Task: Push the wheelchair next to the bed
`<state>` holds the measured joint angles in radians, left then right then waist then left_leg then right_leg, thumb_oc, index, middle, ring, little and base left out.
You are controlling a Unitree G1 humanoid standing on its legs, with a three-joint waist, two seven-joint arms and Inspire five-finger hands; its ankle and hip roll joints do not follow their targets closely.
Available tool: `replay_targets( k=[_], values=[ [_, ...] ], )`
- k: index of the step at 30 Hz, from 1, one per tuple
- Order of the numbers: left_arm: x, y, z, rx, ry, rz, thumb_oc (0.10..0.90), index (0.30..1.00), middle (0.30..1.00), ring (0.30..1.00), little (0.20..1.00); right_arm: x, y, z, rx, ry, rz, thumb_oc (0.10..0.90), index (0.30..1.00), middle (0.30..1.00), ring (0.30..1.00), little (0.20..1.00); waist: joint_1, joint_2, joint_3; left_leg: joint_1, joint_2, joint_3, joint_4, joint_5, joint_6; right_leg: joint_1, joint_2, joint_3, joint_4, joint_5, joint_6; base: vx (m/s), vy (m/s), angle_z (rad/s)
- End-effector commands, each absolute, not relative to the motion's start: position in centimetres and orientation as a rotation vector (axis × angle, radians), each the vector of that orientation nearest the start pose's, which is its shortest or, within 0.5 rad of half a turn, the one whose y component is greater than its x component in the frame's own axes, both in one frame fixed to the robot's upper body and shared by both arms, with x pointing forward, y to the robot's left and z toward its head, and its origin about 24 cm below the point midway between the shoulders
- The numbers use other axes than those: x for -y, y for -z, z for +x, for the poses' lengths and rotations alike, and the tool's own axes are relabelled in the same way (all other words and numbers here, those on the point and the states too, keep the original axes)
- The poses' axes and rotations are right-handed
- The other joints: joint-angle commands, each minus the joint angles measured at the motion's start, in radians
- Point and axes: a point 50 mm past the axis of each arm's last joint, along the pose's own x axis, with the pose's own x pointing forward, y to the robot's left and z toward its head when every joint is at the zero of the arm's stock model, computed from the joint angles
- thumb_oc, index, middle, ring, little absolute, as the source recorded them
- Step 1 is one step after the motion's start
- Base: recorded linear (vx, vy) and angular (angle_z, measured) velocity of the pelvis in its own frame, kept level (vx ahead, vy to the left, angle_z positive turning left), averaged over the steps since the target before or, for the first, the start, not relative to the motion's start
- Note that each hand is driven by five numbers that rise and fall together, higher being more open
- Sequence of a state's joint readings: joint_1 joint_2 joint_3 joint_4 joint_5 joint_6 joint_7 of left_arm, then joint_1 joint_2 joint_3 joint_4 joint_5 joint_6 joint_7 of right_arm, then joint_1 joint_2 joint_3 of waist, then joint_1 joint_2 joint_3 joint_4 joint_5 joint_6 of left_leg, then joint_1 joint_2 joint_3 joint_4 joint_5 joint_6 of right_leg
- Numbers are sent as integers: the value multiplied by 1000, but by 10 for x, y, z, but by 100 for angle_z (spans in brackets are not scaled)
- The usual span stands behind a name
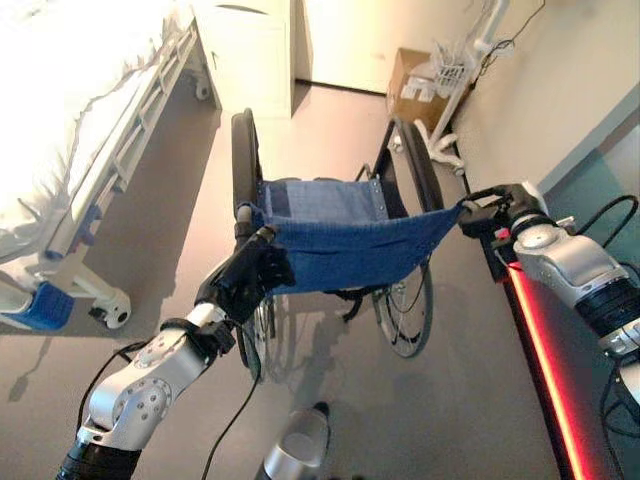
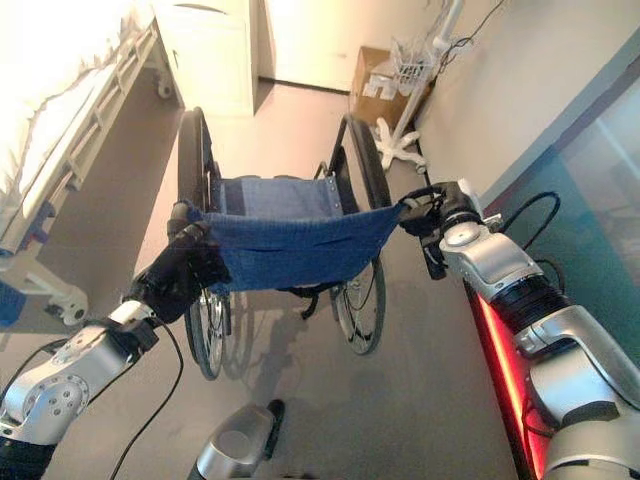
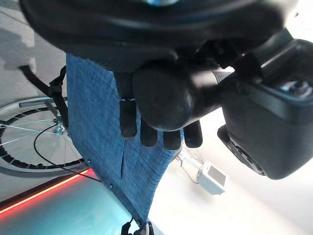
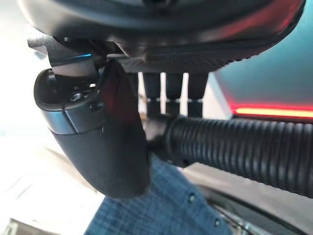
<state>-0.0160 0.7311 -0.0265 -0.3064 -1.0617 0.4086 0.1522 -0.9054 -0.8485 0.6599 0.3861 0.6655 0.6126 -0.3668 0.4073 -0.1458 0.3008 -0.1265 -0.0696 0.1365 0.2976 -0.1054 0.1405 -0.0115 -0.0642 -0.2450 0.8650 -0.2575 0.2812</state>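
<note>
The wheelchair (image 1: 350,235), with a blue cloth backrest and black wheels, stands on the floor in front of me, its back towards me. My left hand (image 1: 245,280) is shut on the left push handle (image 3: 171,98), fingers (image 3: 146,132) curled behind it against the blue cloth (image 3: 98,122). My right hand (image 2: 440,215) is shut on the ribbed black right push handle (image 4: 234,152), its thumb (image 4: 98,142) in front and fingers (image 4: 171,93) wrapped over. The bed (image 1: 60,120), white with a railed metal frame, lies to the left, a strip of floor between it and the wheelchair.
A white cabinet (image 1: 245,50) stands past the bed's far end. A cardboard box (image 1: 410,80) and a white wheeled stand (image 1: 450,140) sit by the right wall. A red lit strip (image 1: 540,360) runs along the wall base at right. The bed's caster (image 1: 117,315) juts out near the left wheel.
</note>
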Motion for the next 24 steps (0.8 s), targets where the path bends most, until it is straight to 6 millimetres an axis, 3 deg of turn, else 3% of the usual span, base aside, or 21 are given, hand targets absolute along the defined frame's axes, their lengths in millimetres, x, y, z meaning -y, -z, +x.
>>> replay_targets(
  k=[1,2,4,6,8,9,11,13,15,18,20,21,23,24],
  values=[
    [-177,-137,264,-104,373,-206,400,300,300,300,300,78,-186,349,-61,-501,-367,400,300,300,300,300,-38,8,-96,-57,-67,-69,-120,97,-33,65,81,-47,-232,353,-78,375,-154,18],
    [-178,-142,266,-97,408,-215,400,300,300,300,300,82,-189,349,-60,-492,-404,400,300,300,300,300,-58,36,-95,-66,-63,-113,-90,101,-57,50,35,-49,-395,225,-139,334,-206,24],
    [-178,-144,266,-93,432,-217,400,300,300,300,300,87,-190,350,-54,-475,-417,400,300,300,300,300,-67,49,-88,-61,-60,-149,-72,98,-74,39,4,-50,-541,199,-159,226,-223,48],
    [-177,-146,265,-86,453,-217,400,300,300,300,300,93,-194,353,-39,-452,-418,400,300,300,300,300,-88,62,-71,-19,-57,-209,-61,63,-86,-4,-59,-34,-715,256,-147,224,-312,62],
    [-176,-146,265,-82,453,-213,400,300,300,300,300,92,-201,354,-24,-449,-411,400,300,300,300,300,-111,60,-61,31,-49,-242,-80,22,-86,-78,-122,7,-783,366,-112,317,-417,60],
    [-177,-146,266,-78,448,-197,400,300,300,300,300,88,-211,353,-8,-454,-397,400,300,300,300,300,-125,53,-51,84,-19,-275,-103,-12,-95,-144,-173,31,-827,443,-79,399,-507,87],
    [-180,-146,267,-66,426,-177,400,300,300,300,300,82,-222,349,2,-471,-381,400,300,300,300,300,-128,46,-41,138,23,-294,-122,-42,-109,-166,-174,19,-818,461,-66,370,-465,83],
    [-181,-144,266,-45,409,-162,400,300,300,300,300,83,-225,348,0,-475,-377,400,300,300,300,300,-132,28,-44,147,37,-299,-109,-64,-118,-144,-170,31,-853,460,-61,320,-367,66],
    [-183,-139,263,-35,364,-161,400,300,300,300,300,91,-225,348,-17,-477,-377,400,300,300,300,300,-138,8,-62,143,48,-315,-66,-53,-134,-108,-146,37,-841,436,-62,406,-384,123],
    [-193,-140,263,-29,248,-151,400,300,300,300,300,99,-224,351,-38,-477,-370,400,300,300,300,300,-148,-1,-85,159,105,-305,20,28,-184,-78,-104,2,-817,374,-104,279,-263,94],
    [-201,-142,265,-20,165,-146,400,300,300,300,300,104,-222,354,-60,-467,-376,400,300,300,300,300,-157,-6,-85,75,129,-260,230,167,-214,-30,-76,-32,-827,341,-156,190,-306,26],
    [-202,-144,265,-17,144,-150,400,300,300,300,300,105,-220,354,-69,-457,-379,400,300,300,300,300,-155,-13,-71,9,119,-235,341,197,-209,-6,-74,-45,-830,333,-176,148,-320,23],
    [-208,-149,265,0,104,-152,400,300,300,300,300,107,-216,353,-86,-433,-370,400,300,300,300,300,-157,-7,-52,-88,93,-184,484,163,-188,18,-57,-77,-813,308,-208,143,-227,12],
    [-209,-150,265,4,102,-155,400,300,300,300,300,108,-214,353,-89,-427,-369,400,300,300,300,300,-157,-3,-48,-101,91,-172,478,159,-185,27,-49,-81,-808,301,-215,175,-142,16]
  ],
)
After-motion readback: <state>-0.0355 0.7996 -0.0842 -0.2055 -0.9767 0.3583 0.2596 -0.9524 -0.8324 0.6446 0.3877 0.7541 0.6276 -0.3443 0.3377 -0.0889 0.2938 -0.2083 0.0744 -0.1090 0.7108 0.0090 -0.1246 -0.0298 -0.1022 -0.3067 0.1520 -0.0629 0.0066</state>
